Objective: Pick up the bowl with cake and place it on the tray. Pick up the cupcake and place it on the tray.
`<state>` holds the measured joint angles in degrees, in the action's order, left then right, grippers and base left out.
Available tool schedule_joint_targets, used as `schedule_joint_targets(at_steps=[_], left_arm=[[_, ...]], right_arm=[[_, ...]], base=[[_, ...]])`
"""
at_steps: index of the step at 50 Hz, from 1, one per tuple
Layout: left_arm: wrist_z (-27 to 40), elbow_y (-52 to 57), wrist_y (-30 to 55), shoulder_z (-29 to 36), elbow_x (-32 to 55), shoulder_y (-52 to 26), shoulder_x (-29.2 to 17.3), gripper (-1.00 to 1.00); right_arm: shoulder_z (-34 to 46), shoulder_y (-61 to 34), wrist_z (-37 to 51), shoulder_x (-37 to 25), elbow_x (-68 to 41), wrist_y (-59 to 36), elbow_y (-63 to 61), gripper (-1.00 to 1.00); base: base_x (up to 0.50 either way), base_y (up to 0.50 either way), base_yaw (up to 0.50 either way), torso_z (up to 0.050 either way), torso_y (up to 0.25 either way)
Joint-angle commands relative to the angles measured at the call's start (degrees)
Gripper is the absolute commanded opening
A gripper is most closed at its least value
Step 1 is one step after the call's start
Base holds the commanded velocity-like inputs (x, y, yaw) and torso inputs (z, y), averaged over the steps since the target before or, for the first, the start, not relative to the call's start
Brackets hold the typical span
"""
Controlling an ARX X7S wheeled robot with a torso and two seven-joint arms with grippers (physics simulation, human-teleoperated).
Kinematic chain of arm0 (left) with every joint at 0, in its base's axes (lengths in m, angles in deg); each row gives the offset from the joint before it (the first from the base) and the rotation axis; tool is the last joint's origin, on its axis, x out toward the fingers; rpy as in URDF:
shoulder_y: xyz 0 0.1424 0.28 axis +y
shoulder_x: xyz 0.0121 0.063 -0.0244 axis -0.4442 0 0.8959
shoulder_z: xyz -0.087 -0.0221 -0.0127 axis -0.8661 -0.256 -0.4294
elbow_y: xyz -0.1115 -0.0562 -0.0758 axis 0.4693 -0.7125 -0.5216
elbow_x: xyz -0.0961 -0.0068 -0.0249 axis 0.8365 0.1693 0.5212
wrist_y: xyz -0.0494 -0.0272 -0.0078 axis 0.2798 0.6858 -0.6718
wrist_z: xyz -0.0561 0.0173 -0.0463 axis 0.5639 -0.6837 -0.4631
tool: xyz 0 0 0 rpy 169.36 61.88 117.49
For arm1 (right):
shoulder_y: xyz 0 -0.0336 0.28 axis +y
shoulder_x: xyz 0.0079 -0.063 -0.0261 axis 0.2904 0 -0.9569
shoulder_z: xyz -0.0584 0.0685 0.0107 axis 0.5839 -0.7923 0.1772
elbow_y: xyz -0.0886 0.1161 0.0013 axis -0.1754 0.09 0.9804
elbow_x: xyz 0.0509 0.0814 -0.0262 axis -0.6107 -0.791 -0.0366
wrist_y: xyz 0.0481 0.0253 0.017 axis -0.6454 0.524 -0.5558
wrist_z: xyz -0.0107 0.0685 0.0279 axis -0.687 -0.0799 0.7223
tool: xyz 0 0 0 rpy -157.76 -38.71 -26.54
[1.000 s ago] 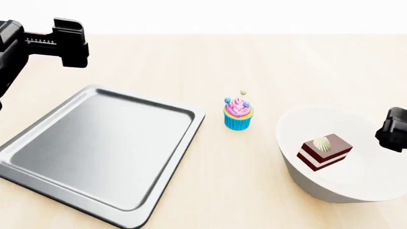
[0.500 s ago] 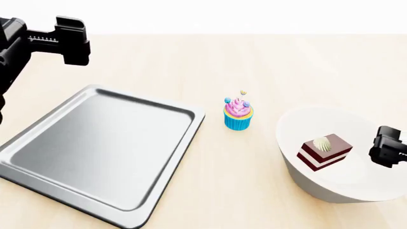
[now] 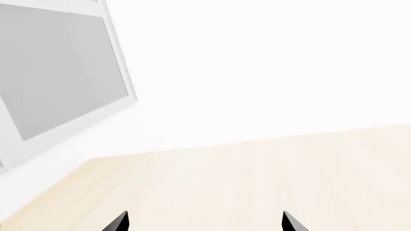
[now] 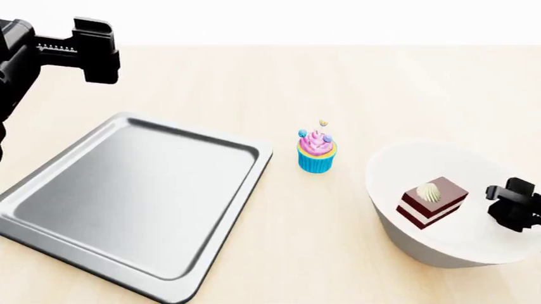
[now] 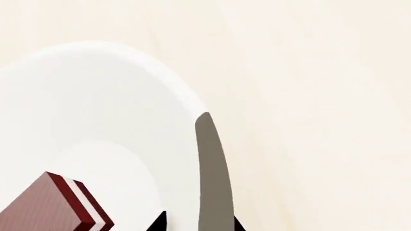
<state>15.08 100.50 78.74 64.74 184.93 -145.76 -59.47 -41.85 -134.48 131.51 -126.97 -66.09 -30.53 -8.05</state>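
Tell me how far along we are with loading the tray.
Nothing is loaded: the tray is bare. In hand: the right tool sits at the rim of the bowl holding the cake, one finger against the wall, grip unconfirmed. Left: carry the bowl over, then the cupcake. The left tool hangs idle.

A pale wood table (image 4: 363, 82) with faint straight grain fills nearly the whole head view, and its far edge meets a plain white wall (image 4: 296, 19). In the left wrist view the same white wall (image 3: 270, 67) rises behind the table's edge, and a grey window (image 3: 57, 62) with a light frame sits in it off to one side. The light is bright, even and soft, and casts only weak shadows on the wood.
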Motion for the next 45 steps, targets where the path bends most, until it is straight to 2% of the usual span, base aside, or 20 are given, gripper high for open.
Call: schedule_joint_targets(at_steps=[1, 12, 22, 27, 38, 45], left_arm=[[0.0, 0.2, -0.4, 0.1, 0.1, -0.3, -0.4, 1.00], [1.3, 1.2, -1.0, -0.4, 1.7, 0.1, -1.5, 1.00], [2.0, 2.3, -2.0, -1.3, 2.8, 1.0, -2.9, 1.00], [2.0, 2.2, -2.0, -1.1, 2.9, 0.8, -2.9, 1.00], [2.5, 3.3, -2.9, -2.3, 4.5, 1.3, -4.9, 1.00], [3.2, 4.1, -3.5, -3.1, 5.8, 1.7, -6.3, 1.00]], right_arm=[[1.3, 4.2, -3.2, 1.4, 3.0, -0.4, 0.3, -1.00], [0.4, 5.2, -1.6, 0.6, 1.4, 4.0, -0.6, -1.00], [-2.7, 12.3, -9.4, -3.8, -1.3, 16.6, -5.3, -1.00], [-4.4, 9.7, -6.8, -4.3, -3.4, 16.9, -5.7, -1.00], [-7.0, -0.1, 1.4, -1.1, -6.0, 13.8, -3.4, -1.00], [-8.3, -0.4, 2.0, -1.7, -6.3, 16.6, -4.7, -1.00]], base=[[0.00, 0.00, 0.00, 0.000, 0.000], [0.00, 0.00, 0.00, 0.000, 0.000], [0.00, 0.00, 0.00, 0.000, 0.000], [0.00, 0.00, 0.00, 0.000, 0.000], [0.00, 0.00, 0.00, 0.000, 0.000], [0.00, 0.00, 0.00, 0.000, 0.000]])
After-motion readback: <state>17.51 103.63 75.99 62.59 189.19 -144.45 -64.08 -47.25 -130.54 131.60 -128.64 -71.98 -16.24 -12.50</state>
